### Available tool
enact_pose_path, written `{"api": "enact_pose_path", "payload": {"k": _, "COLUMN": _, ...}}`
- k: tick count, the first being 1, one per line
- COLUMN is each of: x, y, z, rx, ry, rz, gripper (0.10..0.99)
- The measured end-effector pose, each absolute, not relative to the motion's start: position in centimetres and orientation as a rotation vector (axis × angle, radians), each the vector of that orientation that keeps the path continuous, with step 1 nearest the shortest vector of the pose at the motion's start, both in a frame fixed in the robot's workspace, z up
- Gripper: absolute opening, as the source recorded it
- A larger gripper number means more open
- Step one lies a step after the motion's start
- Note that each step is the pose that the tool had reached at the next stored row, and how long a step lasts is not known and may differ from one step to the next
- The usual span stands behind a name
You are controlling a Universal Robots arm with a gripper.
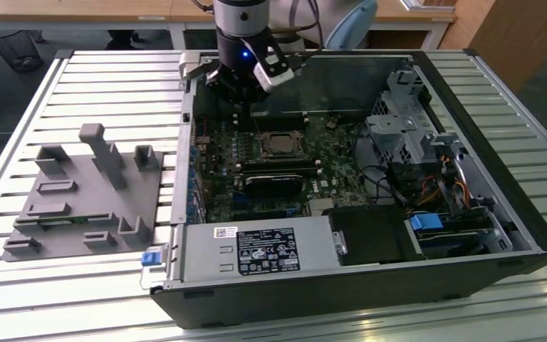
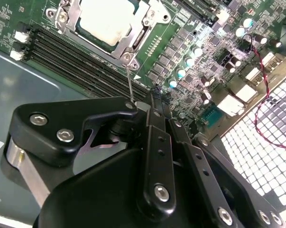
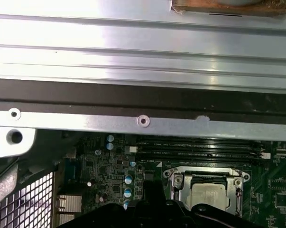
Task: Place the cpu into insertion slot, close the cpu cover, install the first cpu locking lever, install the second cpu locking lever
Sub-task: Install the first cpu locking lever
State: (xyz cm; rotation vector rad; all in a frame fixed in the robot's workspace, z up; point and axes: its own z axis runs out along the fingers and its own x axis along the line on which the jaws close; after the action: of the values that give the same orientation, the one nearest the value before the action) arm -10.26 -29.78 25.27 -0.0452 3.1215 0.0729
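Inside the open computer case [image 1: 464,178] on the slatted tabletop [image 1: 102,78], my arm [image 1: 240,25] hung over the far edge of the green circuit board [image 2: 192,64], jaws pointing down at it. The cpu [image 2: 105,19] was already seated in the insertion slot [image 1: 261,144], its pale metal top showing through the square window of the cpu cover [image 2: 143,26], which lay flat around the chip. From the exterior view, the slot sat nearer the camera than my jaws and a little toward the exterior view's right, close but not beneath them. In the second wrist view it lay ahead of the fingertips, beside the rows of black memory slots [image 2: 76,57]. The link between us was one thin wire locking lever [image 2: 130,80]: it rose from the corner of the socket frame nearest me, and its long axis ran almost straight from that corner toward my jaws, with its free end meeting the black linkage just beside the fingertips. My jaws were drawn together with no gap between the tips; whether the lever's end was actually pinched there or only resting against the linkage, I could not make out, as my own hardware covered that spot. To the exterior view's left of the case, a grey parts fixture [image 1: 83,199] stood on the tabletop, well apart from the work. The silver-grey, label-bearing power supply [image 1: 254,251] sat at the near end of the case.
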Motion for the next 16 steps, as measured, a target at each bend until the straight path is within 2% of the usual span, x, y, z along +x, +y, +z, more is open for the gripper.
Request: {"api": "enact_pose_path", "payload": {"k": 16, "x": -9.2, "y": -29.4, "z": 25.2, "rx": -0.045, "ry": 3.121, "rz": 0.073, "gripper": 0.106}}
